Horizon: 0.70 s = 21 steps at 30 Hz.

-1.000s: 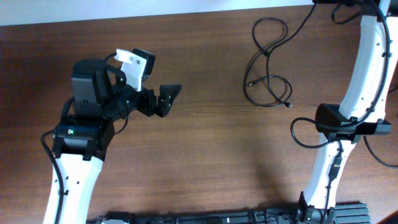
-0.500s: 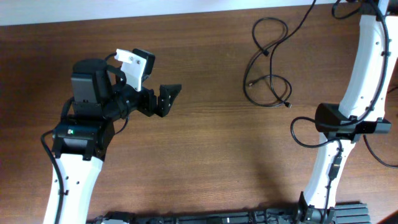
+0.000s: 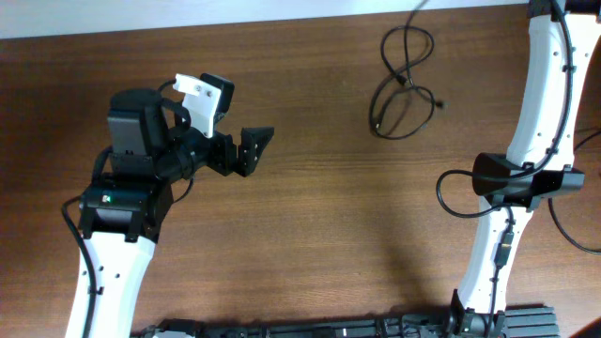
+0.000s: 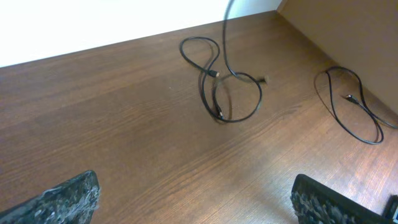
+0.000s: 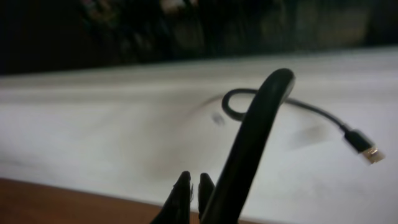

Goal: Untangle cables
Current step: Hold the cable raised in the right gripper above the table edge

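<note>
- Clearly the job is at an early stage: the cables (image 3: pixel 402 82) lie as a crossed tangle of loops at the far side of the surface (image 3: pixel 319 235), over toward the right arm (image 3: pixel 537 113), with only one cable lying apart, on the right.
- One raised strand (image 4: pixel 225 37) climbs off the wood from the tangle and runs out of the top of the left wrist view. So part of the bundle hangs in the air while the rest lies flat.
- The right end effector (image 5: pixel 194 184) is out of sight from overhead, past the far edge.
- Its own camera shows the two fingertips pressed close together, with a thick black length of cord rising from between them, so I take it to be pinching the cables.
- A thinner loop beyond ends in a small plug (image 5: pixel 365 152) dangling free against a pale background.
- The left end effector (image 3: pixel 257 150) hovers well apart from the tangle, over bare wood on the left half. Its fingers are spread wide and hold nothing.
- My reading of the step in hand: teasing one cord out of the loops, with the right side as the puller.
- The next move, I'd guess, calls for an anchor. The left arm (image 3: pixel 113 253) would need to reach across, come down on a loop near the crossing and pin or grip it. Pulling would then part the cords rather than drag the whole knot along.
- The crossing looks like the place where it may snag, so a slow pull seems wise.
</note>
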Motion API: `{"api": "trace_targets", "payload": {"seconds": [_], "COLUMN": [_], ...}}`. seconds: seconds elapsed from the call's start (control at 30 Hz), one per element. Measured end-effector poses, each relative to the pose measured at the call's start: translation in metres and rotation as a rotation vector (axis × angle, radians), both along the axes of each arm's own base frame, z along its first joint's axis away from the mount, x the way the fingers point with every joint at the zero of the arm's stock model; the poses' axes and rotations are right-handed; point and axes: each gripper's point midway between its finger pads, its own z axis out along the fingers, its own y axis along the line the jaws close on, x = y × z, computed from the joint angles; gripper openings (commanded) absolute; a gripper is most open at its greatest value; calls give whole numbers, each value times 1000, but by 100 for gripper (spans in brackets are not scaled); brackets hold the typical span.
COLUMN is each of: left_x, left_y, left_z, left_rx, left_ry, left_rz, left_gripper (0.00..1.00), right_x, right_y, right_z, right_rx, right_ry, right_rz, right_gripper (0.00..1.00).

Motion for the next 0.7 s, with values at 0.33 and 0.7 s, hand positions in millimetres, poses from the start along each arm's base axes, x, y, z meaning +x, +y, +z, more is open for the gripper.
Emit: {"api": "trace_targets", "payload": {"seconds": [0.33,0.7], "left_x": [0,0], "left_y": [0,0], "left_z": [0,0], "left_rx": [0,0], "left_ry": [1,0], "left_rz": [0,0], "left_gripper": [99,99], "right_x": [-21,-40], "right_y": [44,92], "right_z": [94,40], "right_rx": [145,257], "right_ry": [-333,-35], "right_rz": [283,495], "right_gripper": [4,4]}}
